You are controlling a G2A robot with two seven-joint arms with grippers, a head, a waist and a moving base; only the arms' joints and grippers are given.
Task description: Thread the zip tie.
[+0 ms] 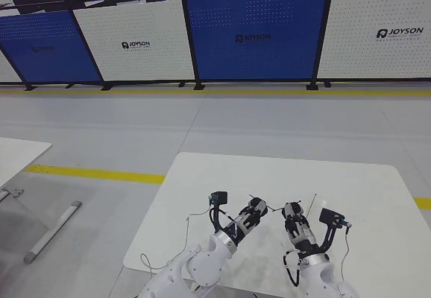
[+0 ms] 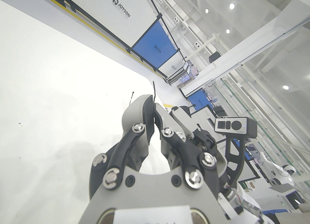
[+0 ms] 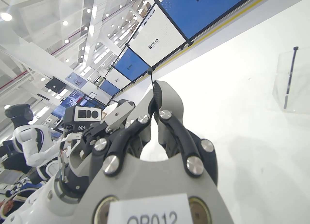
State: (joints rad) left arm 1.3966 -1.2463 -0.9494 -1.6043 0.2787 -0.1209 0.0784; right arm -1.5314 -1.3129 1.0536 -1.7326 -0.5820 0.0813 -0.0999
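Gripper states first: left gripper is pinched closed on a black zip tie, whose plain narrow end stands just proud of the fingertips. The right gripper is clamped the same way on a black strip, with the square locking head poking out just past its tips.

Judgement: these are two separate ties. The run between the grippers is visible from above, where the two meet.

Reason for the hold: gripping so close to each end leaves only a short stub free. That should keep a limp strip stiff enough to aim.

Position: from above, both grippers sit side by side over the white table, near its front edge. They are close together but not touching, and both point away from the robot. The tip is not in the head, so threading is not yet done.

Next move, as judged: bring the narrow end round to face the slot in the head. The slot is small, so slight misalignment would make the tip skid past.

Also noted: a clear holder on the table holds a third zip tie upright, head uppermost. It is apart from the right gripper and untouched.
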